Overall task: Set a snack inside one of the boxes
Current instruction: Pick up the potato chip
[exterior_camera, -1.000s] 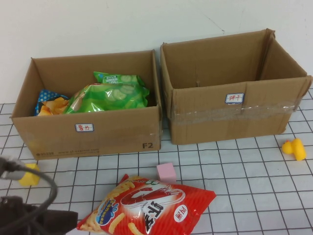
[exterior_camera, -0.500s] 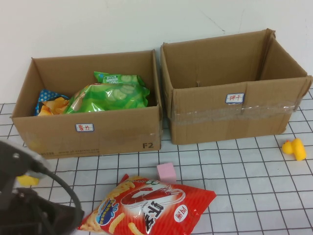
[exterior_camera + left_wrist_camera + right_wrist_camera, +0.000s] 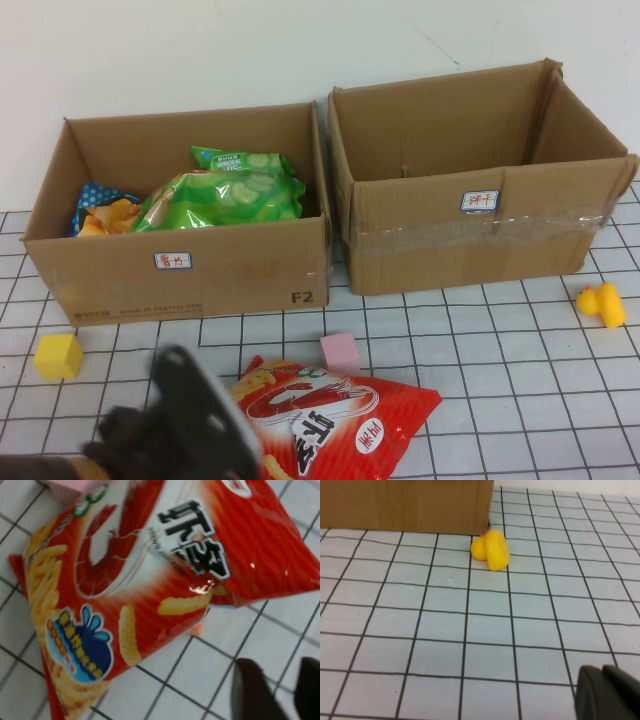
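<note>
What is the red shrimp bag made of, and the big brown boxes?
The red snack bag looks like thin glossy plastic film: it crinkles and shows shiny glints. The two boxes look like matte brown corrugated cardboard, with clear tape on the right one.

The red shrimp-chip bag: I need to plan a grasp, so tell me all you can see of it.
The red shrimp-chip bag is glossy crinkled foil printed with a shrimp, yellow sticks and a blue badge. It lies flat and sealed on the gridded table, its far edge by the pink cube. The left gripper hovers beside it, apart, fingers open. The right gripper stays away.
</note>
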Controlling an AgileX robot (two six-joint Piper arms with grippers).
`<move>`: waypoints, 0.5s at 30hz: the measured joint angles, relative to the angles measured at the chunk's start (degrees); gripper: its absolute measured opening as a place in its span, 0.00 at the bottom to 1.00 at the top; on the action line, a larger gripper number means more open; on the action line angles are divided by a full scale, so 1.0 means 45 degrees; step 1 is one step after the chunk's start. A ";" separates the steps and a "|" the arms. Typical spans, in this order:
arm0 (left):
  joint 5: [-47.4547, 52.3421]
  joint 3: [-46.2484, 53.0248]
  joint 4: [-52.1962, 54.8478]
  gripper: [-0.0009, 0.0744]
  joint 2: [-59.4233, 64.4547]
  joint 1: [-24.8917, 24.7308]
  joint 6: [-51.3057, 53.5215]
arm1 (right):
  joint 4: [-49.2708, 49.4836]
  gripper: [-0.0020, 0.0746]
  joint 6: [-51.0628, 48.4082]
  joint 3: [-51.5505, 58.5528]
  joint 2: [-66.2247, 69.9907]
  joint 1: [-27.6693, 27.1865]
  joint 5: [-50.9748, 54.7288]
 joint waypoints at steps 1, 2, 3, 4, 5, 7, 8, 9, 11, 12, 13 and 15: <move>-0.0115 0.0000 0.0717 0.25 0.0225 -0.0497 -0.0283 | 0.0000 0.02 0.0000 0.0000 0.0000 0.0000 0.0000; -0.0208 0.0000 0.1519 0.33 0.0447 -0.0991 -0.0498 | 0.0000 0.02 0.0000 0.0000 0.0000 0.0000 0.0000; -0.0246 0.0000 0.2375 0.41 0.0621 -0.1380 -0.0568 | 0.0000 0.02 0.0000 0.0000 0.0000 0.0000 0.0000; -0.0338 0.0000 0.3260 0.50 0.0834 -0.1856 -0.0669 | 0.0000 0.02 0.0000 0.0000 0.0000 0.0000 0.0000; -0.0425 0.0000 0.4138 0.59 0.1034 -0.2303 -0.0802 | 0.0000 0.02 0.0000 0.0000 0.0000 0.0000 0.0000; -0.0705 0.0000 0.5695 0.73 0.1402 -0.3055 -0.1320 | 0.0000 0.02 0.0000 0.0000 0.0000 0.0000 0.0000; -0.0952 0.0000 0.6552 0.79 0.1586 -0.3336 -0.1790 | 0.0000 0.02 0.0000 0.0000 0.0000 0.0000 0.0000; -0.1231 0.0000 0.7239 0.83 0.1741 -0.3511 -0.2257 | 0.0000 0.02 0.0000 0.0000 0.0000 0.0000 0.0000; -0.1833 0.0000 0.9061 0.89 0.2175 -0.3768 -0.3672 | 0.0000 0.02 0.0000 0.0000 0.0000 0.0000 0.0000; -0.2085 0.0000 0.9821 0.90 0.2353 -0.3820 -0.4295 | 0.0000 0.02 0.0000 0.0000 0.0000 0.0000 0.0000; -0.2363 0.0000 1.0793 0.91 0.2573 -0.3840 -0.5121 | 0.0000 0.02 0.0000 0.0000 0.0000 0.0000 0.0000; -0.2820 0.0000 1.2716 0.92 0.3005 -0.3872 -0.6592 | 0.0000 0.02 0.0000 0.0000 0.0000 0.0000 0.0000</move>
